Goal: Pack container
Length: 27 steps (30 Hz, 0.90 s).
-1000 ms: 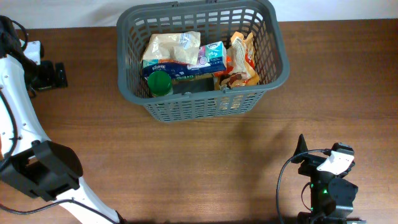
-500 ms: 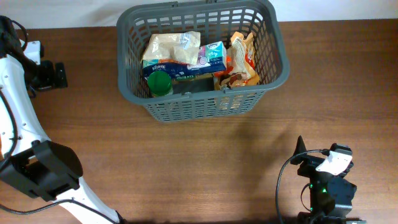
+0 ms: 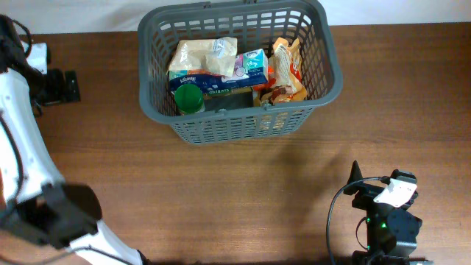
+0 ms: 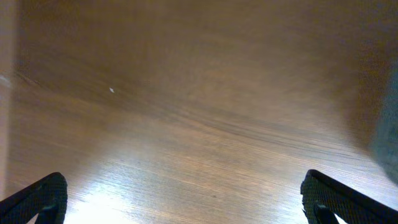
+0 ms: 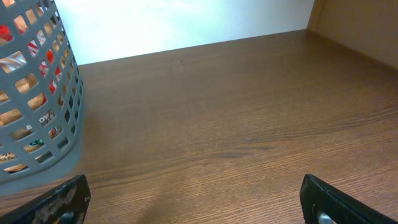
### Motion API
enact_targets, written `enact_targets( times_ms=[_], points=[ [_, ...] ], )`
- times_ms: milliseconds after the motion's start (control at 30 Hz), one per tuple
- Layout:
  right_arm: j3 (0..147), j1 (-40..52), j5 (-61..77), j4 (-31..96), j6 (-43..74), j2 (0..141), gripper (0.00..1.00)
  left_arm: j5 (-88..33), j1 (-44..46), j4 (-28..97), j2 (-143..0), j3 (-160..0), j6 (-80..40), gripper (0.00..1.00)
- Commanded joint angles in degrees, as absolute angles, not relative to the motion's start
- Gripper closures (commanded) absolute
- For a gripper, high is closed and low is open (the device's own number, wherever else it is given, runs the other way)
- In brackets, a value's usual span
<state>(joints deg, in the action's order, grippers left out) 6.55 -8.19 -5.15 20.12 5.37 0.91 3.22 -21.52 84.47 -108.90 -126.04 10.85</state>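
Several packets [image 3: 202, 57] inside container [image 3: 145, 81] overhead, right wrist shows its wall

1 basket [image 3: 333, 87] holds 2 bags [image 3: 200, 56], 2 packs [image 3: 252, 66], 1 bottle [image 3: 189, 98].

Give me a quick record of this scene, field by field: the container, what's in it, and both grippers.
container: dark grey slotted basket, on the table
contents: beige bag, green lid, teal pack, orange snack bag
left gripper: open, empty, over bare wood
right gripper: open, empty, container to its left in the wrist view
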Motion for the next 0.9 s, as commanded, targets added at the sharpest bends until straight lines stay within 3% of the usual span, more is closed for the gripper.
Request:
enact_targets(
  times_ms=[0,267,533,667,867],
  points=[
    [6.07,-7.92,-5.85,20.08,4.93,0.19,0.01,2.96,-16.58,84.42,-95.92,-126.76,10.79,0.01],
    [6.07,-7.92,-5.85,20.08,4.93,0.19,0.01,3.38,-1.41,81.58,-72.93,-111.53,11.00,0.01],
    [6.07,-7.92,-5.85,20.08,4.93,0.19,0.01,-8.43,2.96,35.18,-39.70,-61.91,8.08,0.01],
    [6.07,-7.92,-5.85,20.10,4.93,0.19,0.01,-8.43,2.96,15.55,-25.32,-37.12,3.01,0.01],
    [6.07,-7.92,-5.85,20.10,4.93,0.19,0.01,-11.05,3.01,2.94,-8.69,-12.12,1.89,0.01]
  ],
)
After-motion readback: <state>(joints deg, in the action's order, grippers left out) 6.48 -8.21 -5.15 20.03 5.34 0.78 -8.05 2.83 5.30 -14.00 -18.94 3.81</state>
